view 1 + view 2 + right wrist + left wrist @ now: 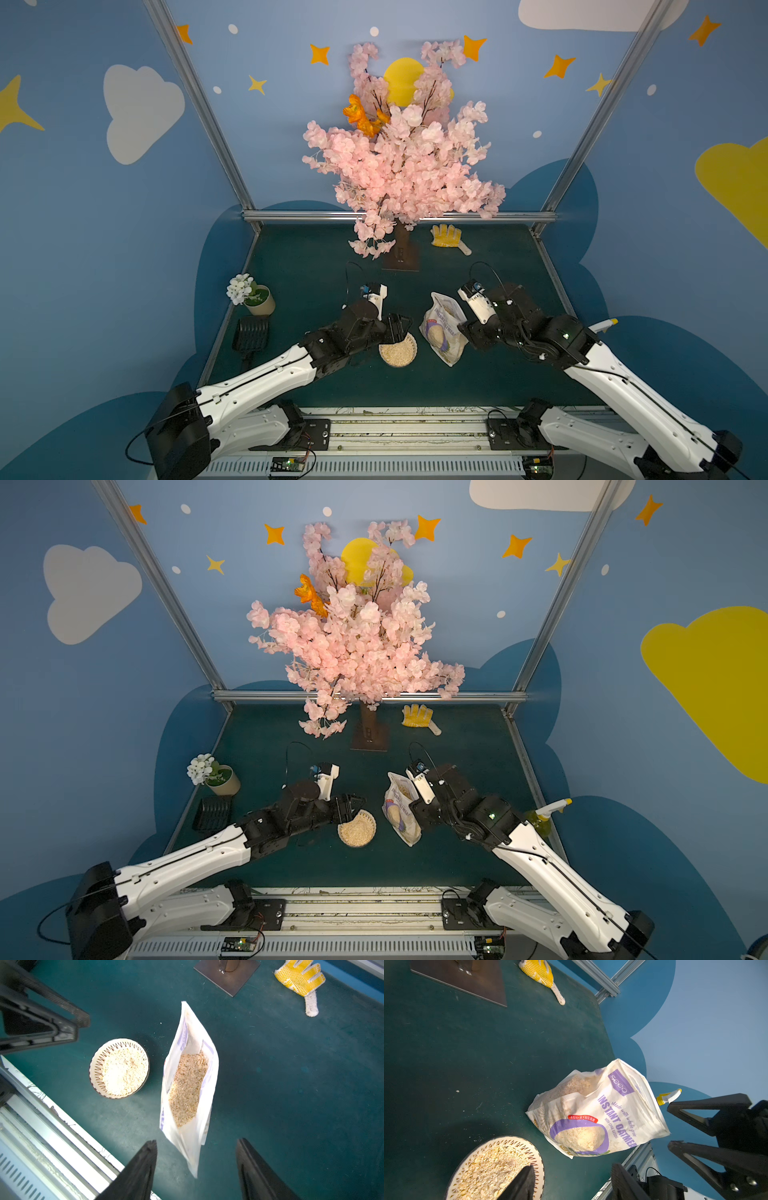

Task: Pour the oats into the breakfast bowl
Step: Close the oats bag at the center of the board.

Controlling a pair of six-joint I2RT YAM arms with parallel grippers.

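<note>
Bowl sat on bench, filled with oats | bag stood upright, mouth open, at bowl's 3 o'clock | left gripper was spread over bowl's 11 o'clock rim, pinching nothing | right gripper was spread at bag's 3 o'clock, bag unclamped.

Both top views are evenly lit and bent at the edges. Oats in the breakfast bowl are overexposed in the right wrist view.

oats bag upright nr bench front-centre, bowl w/ oats just beside; left gripper over bowl's rim.
</note>
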